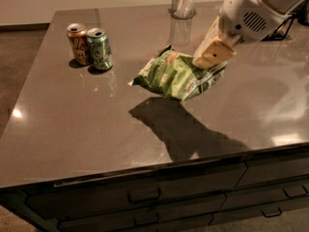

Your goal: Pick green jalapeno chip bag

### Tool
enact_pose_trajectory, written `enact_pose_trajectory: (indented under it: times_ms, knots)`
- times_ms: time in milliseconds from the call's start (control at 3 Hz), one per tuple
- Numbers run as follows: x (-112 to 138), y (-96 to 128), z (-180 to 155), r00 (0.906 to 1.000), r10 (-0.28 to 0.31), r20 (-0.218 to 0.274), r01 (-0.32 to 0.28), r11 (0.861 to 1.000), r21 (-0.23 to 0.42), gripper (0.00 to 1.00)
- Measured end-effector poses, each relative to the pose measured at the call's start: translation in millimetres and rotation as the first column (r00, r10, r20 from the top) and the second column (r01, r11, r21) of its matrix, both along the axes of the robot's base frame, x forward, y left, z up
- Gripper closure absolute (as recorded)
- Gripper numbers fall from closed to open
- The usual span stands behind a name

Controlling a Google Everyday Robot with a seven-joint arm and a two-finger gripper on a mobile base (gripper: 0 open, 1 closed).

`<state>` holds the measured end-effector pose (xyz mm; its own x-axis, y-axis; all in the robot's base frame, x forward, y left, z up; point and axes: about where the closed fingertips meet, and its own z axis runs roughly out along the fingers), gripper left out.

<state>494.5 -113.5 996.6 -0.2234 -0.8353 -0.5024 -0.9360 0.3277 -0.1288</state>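
Observation:
The green jalapeno chip bag [176, 76] is a crinkly light-green bag with a small red-orange mark near its top. It hangs in the air above the dark countertop [96, 120], tilted, and casts a shadow below it. My gripper [208, 62] comes in from the upper right on a white arm and is shut on the bag's right end. Its tan fingers [214, 52] press against the bag.
A green drink can [99, 48] and an orange-brown can [78, 43] stand together at the back left. A clear glass cup [183, 1] stands at the back middle. A dark wire object [285, 28] sits at the far right. Drawers [145, 197] run below the front edge.

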Motion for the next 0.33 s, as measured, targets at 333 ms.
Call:
enact_pose_trajectory:
  times_ms: [333]
  knots:
    - [0.2,0.6,3.0,1.0000,0.002,0.006,-0.002,1.000,0.004,1.00]
